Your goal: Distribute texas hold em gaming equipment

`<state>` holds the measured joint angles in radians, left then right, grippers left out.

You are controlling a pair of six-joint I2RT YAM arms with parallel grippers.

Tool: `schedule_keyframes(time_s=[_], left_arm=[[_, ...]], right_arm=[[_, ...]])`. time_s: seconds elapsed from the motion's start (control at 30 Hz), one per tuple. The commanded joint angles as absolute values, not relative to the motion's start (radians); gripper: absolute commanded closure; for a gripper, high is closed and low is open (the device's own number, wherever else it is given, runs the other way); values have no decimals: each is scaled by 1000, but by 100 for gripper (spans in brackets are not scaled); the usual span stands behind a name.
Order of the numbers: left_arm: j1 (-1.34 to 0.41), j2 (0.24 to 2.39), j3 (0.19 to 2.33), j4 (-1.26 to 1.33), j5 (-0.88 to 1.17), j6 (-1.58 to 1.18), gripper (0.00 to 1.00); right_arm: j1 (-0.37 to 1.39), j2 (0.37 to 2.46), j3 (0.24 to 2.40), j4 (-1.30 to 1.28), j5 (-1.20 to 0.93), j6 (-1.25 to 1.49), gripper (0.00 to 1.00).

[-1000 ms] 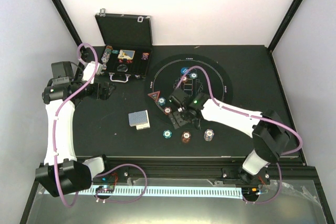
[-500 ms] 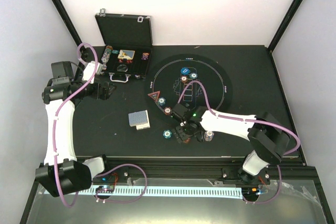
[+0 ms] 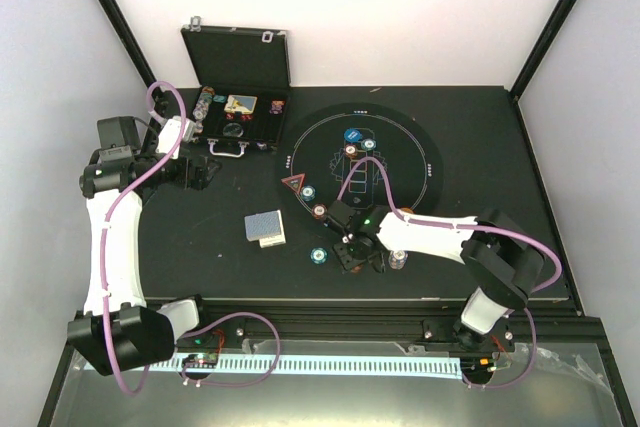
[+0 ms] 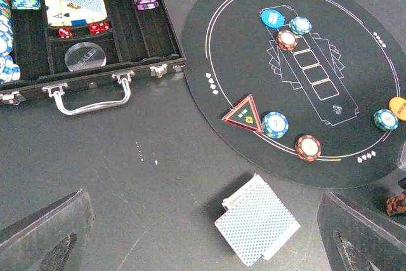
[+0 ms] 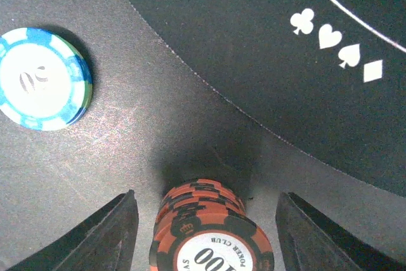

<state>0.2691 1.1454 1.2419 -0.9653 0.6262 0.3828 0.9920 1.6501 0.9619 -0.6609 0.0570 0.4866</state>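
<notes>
Right wrist, pincer (image 5: 207, 236) wide, red-brown chips (image 5: 202, 211) btwn

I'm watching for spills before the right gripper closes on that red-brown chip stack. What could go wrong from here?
The red-brown chip stack looks slightly uneven between the open fingers of the right gripper; an off-centre squeeze might topple it or lift only some chips. The white chip stack sits close beside that gripper, so a sideways move could knock it.
</notes>
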Motion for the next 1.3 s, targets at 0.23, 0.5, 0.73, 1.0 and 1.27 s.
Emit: schedule_keyframes(time_s=[0.23,0.5,0.73,1.0,1.27], left_arm=[[275,1146,1279,-986,637,388,1],[275,1144,1279,-987,634,388,1],[275,1144,1278,-988,634,388,1],[275,1141,1282,-990,627,392,1],[275,1140,1281,-989,632,388,1]], right_arm=[[996,1643,955,-652,76,500,56],[996,1623,976,-680,88,491,69],[976,1594,1042,-755,127,464,69],[819,1572,1102,-787,135,390,71],[567,1667,1201,-752,147,338,74]])
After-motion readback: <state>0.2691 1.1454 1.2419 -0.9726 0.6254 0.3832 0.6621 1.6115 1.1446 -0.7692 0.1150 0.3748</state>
